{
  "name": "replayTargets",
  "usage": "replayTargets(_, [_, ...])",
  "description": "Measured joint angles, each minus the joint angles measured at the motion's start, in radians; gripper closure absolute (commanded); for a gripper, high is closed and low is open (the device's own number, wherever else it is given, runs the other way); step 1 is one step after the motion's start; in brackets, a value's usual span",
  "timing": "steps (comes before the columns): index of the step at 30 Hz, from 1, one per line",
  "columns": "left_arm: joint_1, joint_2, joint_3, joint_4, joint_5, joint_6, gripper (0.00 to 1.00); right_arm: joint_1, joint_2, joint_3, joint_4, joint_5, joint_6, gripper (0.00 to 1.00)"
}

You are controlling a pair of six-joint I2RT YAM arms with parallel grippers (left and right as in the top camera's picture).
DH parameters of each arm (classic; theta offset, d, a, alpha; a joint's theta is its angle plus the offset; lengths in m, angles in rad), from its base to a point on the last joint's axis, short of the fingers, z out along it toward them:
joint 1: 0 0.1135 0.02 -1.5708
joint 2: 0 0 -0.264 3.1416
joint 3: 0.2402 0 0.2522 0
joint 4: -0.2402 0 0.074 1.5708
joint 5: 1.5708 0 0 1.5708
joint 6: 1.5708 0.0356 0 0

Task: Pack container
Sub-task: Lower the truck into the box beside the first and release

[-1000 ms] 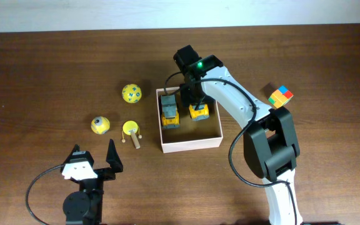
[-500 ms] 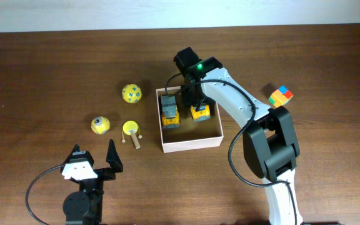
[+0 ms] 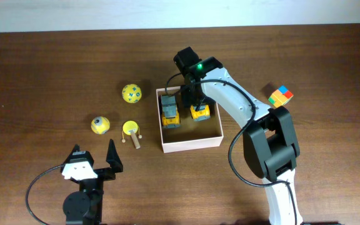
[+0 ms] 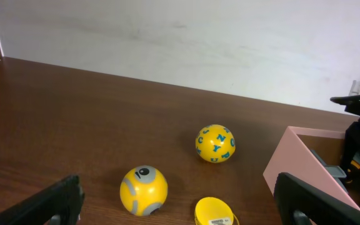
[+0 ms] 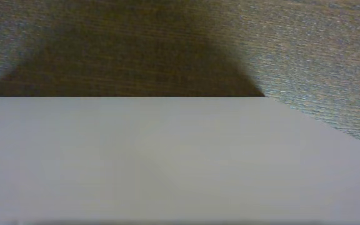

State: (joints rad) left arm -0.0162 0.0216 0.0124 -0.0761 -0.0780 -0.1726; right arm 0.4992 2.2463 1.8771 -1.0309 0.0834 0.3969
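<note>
Overhead: the container [image 3: 192,144] is recorded just right of the middle of the table [image 3: 42,75], open top upward, with white walls and a tan floor. Two toys are seen side by side in its far half: a grey-and-yellow truck [image 3: 169,112] toward 9 o'clock and a yellow truck [image 3: 199,113] toward 3 o'clock. The right gripper [image 3: 191,95] is held inside the container's far half, right over the yellow truck. Its fingers are apart. A lettered ball [image 3: 131,93] is noted at 10 o'clock of the container, and an eyed ball [image 3: 100,125] and a capped toy [image 3: 131,130] at 9 o'clock. All three lie on the wood, apart from the box. A coloured cube [image 3: 280,95] is noted at 2 o'clock, well apart. The left gripper [image 3: 94,157] is parked at 7 o'clock, well apart, its fingers spread wide with nothing between them. Left wrist: the two dark fingers [image 4: 55,203] are seen at the lower corners, wide apart. The eyed ball and capped toy lie between them at 6 o'clock of the frame, and the lettered ball sits near the centre. A corner of the container is seen at 3 to 4 o'clock. Right wrist: the view is blurred. A pale flat surface fills the lower half, with wood grain at 12 o'clock. No fingers can be made out.
</note>
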Motion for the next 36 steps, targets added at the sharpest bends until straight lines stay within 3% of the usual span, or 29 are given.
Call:
replayTargets(25, [0.0,0.0,0.0,0.0,0.0,0.0,0.01,0.0,0.0,0.0,0.001,0.0,0.0,0.36])
replayTargets(36, [0.0,0.0,0.0,0.0,0.0,0.0,0.01,0.0,0.0,0.0,0.011,0.003,-0.005,0.28])
